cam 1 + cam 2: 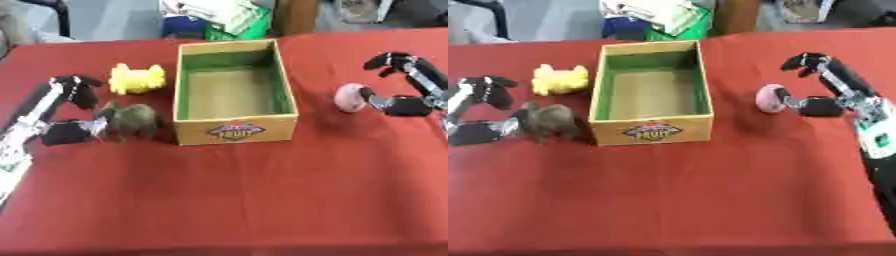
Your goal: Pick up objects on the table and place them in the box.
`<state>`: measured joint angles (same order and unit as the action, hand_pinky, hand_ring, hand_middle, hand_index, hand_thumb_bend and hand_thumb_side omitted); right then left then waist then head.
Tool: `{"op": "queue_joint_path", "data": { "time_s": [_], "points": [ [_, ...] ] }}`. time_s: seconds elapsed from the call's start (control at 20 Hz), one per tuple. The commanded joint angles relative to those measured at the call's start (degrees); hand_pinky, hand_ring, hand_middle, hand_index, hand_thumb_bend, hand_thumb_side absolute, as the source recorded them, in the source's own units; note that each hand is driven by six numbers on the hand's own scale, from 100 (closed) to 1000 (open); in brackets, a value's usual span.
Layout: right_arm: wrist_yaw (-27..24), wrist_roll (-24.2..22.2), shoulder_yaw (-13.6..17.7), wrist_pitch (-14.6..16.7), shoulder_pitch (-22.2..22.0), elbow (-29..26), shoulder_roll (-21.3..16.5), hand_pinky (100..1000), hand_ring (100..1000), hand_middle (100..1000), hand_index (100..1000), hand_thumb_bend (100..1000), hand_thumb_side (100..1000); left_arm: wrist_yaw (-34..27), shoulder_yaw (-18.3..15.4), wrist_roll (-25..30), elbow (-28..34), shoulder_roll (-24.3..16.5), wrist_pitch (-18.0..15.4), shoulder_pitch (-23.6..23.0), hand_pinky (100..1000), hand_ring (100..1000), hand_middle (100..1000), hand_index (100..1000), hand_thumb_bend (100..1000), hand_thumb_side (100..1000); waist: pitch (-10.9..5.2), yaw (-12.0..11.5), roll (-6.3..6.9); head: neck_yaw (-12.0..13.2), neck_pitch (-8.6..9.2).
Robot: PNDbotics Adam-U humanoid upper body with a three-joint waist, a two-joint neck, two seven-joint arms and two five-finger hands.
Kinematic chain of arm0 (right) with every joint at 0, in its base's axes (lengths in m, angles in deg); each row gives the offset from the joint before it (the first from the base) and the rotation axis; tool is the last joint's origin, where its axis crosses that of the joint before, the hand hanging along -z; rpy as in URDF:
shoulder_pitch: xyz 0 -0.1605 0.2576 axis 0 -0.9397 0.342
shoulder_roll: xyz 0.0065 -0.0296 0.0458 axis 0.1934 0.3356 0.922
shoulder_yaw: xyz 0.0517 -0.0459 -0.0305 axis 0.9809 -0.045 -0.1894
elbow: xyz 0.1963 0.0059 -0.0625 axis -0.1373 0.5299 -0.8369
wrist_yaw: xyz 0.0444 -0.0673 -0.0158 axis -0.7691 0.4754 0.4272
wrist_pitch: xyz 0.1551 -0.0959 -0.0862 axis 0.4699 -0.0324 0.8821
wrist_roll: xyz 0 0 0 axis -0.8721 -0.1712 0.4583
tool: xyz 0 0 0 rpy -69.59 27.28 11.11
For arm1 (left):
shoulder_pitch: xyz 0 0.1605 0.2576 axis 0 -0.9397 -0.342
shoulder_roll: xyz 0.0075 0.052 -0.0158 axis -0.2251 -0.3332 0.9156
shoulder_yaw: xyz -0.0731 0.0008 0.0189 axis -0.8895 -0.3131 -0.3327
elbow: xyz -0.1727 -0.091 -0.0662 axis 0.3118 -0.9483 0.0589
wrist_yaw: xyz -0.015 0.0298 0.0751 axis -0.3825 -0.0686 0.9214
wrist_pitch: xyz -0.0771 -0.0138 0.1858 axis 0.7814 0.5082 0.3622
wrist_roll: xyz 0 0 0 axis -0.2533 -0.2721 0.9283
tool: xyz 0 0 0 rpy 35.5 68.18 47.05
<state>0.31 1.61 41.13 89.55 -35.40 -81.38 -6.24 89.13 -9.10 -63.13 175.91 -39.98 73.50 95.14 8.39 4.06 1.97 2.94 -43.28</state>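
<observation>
the near half of the red table (227,200) carries nothing but cloth; everything that matters sits in the far half, and both hands are already beside something.

nearest on the left side, the left hand (70,112) lies open, thumb low and fingers (79,87) arched higher, with the grey-brown furry object (131,120) just beyond the thumb's tip. that object sits just beside the box's near left corner, and it looks to be touching the thumb side, though the fingers are not curled round it yet. the box (234,131), empty as far as its green inside shows, runs lengthwise from near to far across the middle of the table.

on the right side, the right hand (824,90) is also spread, fingers apart, with the pink rounded object (770,98) at the tip of its lower digit, between hand and box wall. so each hand has its own thing on its inner side, toward the box, and each would likely need to reach round it, close and carry inward.

farther back, the yellow object (137,78) rests near the box's far left corner, closer to the left hand.
</observation>
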Motion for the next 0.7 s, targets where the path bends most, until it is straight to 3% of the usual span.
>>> {"op": "queue_joint_path", "data": {
  "time_s": [0.05, 0.45, 0.7],
  "points": [
    [0.49, 0.01, 0.21, 0.01, 1.24, -0.95, -1.14, 711, 814, 765, 786, 256, 448, -0.13, -0.71, -0.06, 1.0, -2.33, 0.07, 0.46, 616, 559, 513, 781, 344, 230, -0.96, -0.04, -0.13, 0.02, 0.25],
    [1.59, 0.0, 0.13, -0.01, 1.32, -0.35, -1.07, 717, 819, 770, 789, 260, 459, -0.17, -0.75, -0.07, 1.07, -2.4, 0.09, 0.44, 616, 559, 513, 781, 344, 231, -0.97, -0.02, -0.15, -0.09, 0.17],
    [4.98, -1.93, -0.29, -0.45, 1.65, 1.48, -0.75, 739, 836, 793, 808, 291, 508, -0.24, -0.68, 0.05, 1.04, -2.31, 0.1, 0.42, 616, 559, 513, 781, 341, 232, -0.97, -0.06, -0.14, -0.23, 0.15]
  ]
}}
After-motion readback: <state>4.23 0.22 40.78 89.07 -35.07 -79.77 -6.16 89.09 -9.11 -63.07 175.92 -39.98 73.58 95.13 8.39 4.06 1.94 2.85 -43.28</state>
